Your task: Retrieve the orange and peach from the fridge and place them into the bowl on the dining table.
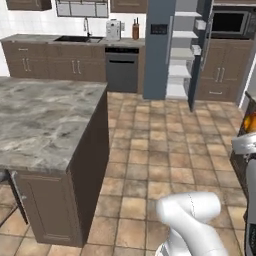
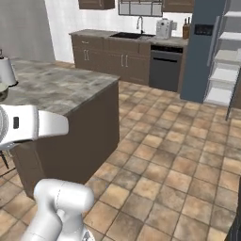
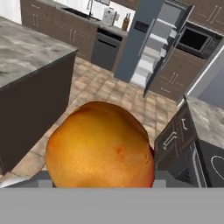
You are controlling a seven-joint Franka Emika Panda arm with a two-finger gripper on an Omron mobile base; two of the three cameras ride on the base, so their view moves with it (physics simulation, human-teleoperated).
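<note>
- closest of all, a peach (image 3: 100, 146) sits large in the hand view, orange-yellow with a reddish blush low on its right side, pinched between the jaws of the gripper (image 3: 99, 175); fingers mostly hidden behind the fruit, only grey edges showing at its two lower sides.
- roundish fruit, no clear long axis; a faint crease runs down its right flank; which way the stem end points cannot be told.
- also glimpsed as an orange patch (image 1: 250, 121) at the right edge of the left base view, above a white arm link.
- below and beyond the fruit, brown tiled floor (image 1: 165, 150), open all the way to the far wall.
- to the left, the dining table (image 1: 45, 120), marble top on a dark base, its near right corner jutting toward the floor lane.
- on that top's left edge in the right base view, a white paper towel roll (image 2: 6, 71) upright, with a sliver of the bowl (image 2: 2, 92) just beside it, cut off by the frame.
- farther back, the fridge (image 1: 159, 50), left door shut, right door swung open, pale shelves (image 1: 180, 55) exposed.
- left of the fridge, a dark dishwasher (image 1: 121, 70), then a counter with sink (image 1: 79, 38), toaster (image 1: 113, 30) and knife block (image 1: 135, 30).
- right of the fridge, wooden cabinets with a built-in microwave (image 1: 230, 22).
</note>
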